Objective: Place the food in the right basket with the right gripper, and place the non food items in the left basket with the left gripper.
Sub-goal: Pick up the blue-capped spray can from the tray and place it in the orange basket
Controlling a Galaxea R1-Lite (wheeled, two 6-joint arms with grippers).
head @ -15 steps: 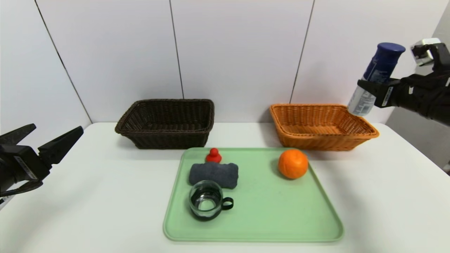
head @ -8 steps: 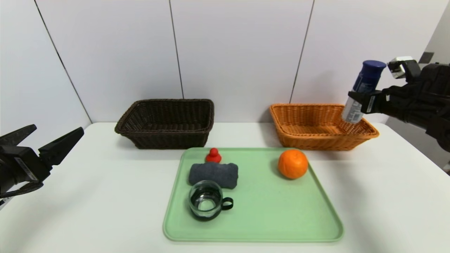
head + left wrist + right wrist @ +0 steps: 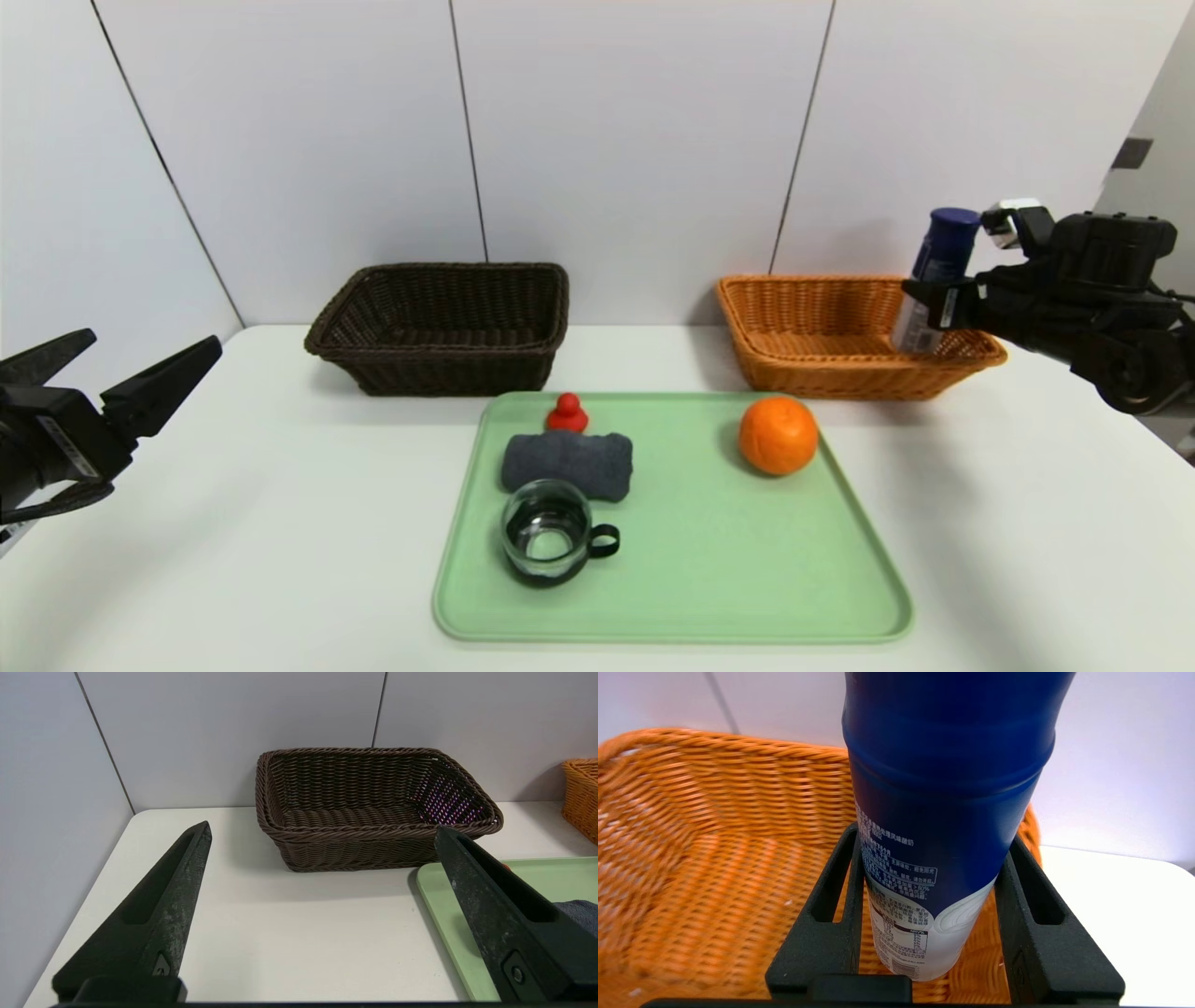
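Since a second ago the right gripper (image 3: 924, 306) has sunk and reached forward with its bottle (image 3: 934, 276), now hanging over the right end of the orange basket (image 3: 822, 373) at the bench's (image 3: 233, 523) far right. Clamped on the bottle's lower half, it holds the long axis nearly upright, blue cap on top, leaning slightly right. Spread wide, the left gripper (image 3: 140, 359) waits at the bench's left edge.

You cannot read the small print on the bottle (image 3: 934, 812); its cap runs off the right wrist view's edge. In the head view, its base shows just above the orange basket's front rim. The towel (image 3: 577, 907) is cut off in the left wrist view. The left gripper (image 3: 75, 373) body runs off the head view's edge.
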